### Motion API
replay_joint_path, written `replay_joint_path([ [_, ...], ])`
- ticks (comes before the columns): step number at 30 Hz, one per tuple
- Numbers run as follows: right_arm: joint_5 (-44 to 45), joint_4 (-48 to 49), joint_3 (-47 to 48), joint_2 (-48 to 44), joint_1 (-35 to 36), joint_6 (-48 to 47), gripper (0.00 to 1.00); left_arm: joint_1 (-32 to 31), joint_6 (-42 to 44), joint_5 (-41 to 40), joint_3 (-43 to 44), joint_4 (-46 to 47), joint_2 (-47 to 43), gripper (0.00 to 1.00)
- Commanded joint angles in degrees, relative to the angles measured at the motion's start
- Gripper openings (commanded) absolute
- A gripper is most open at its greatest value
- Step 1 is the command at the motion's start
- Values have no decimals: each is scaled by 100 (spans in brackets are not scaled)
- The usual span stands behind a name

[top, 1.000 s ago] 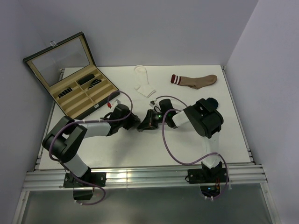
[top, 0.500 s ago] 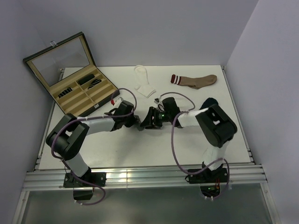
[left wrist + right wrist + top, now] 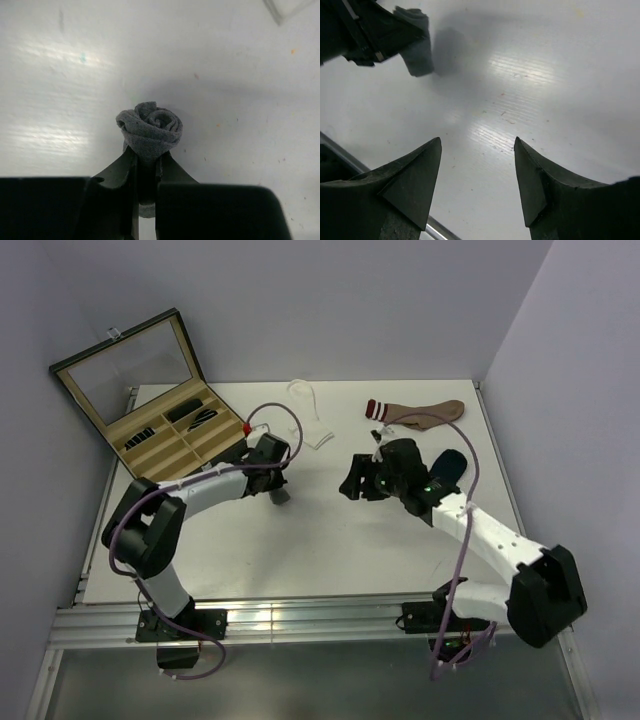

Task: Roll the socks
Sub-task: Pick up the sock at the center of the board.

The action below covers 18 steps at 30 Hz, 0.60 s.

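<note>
My left gripper [image 3: 281, 490] is shut on the dark grey sock [image 3: 150, 129], a tight roll held just above the table; the roll also shows in the top view [image 3: 284, 497]. In the right wrist view the roll [image 3: 418, 54] hangs from the left fingers [image 3: 375, 32]. My right gripper [image 3: 352, 483] is open and empty, right of the roll and apart from it; its jaws stand wide over bare table [image 3: 477, 142]. The navy blue sock [image 3: 452, 462] lies partly hidden behind the right arm. The white sock [image 3: 305, 400] lies flat at the back, partly behind the left arm.
A brown sock with red and white stripes [image 3: 420, 412] lies at the back right. An open display box [image 3: 150, 430] with compartments stands at the back left. The table's metal front rail [image 3: 300, 620] runs along the near edge.
The right gripper has let go and pulled away to the right, its arm stretched out. The left gripper keeps the grey roll and has shifted slightly left and back.
</note>
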Motion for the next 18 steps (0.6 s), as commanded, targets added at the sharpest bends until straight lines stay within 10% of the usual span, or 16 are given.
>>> replay_joint_path([
  [1, 789, -644, 216, -787, -52, -523, 67, 217, 1184, -632, 535, -213, -386, 0],
  [18, 1299, -1198, 445, -2179, -78, -462, 80, 1975, 6264, -501, 510, 1096, -1055, 0],
])
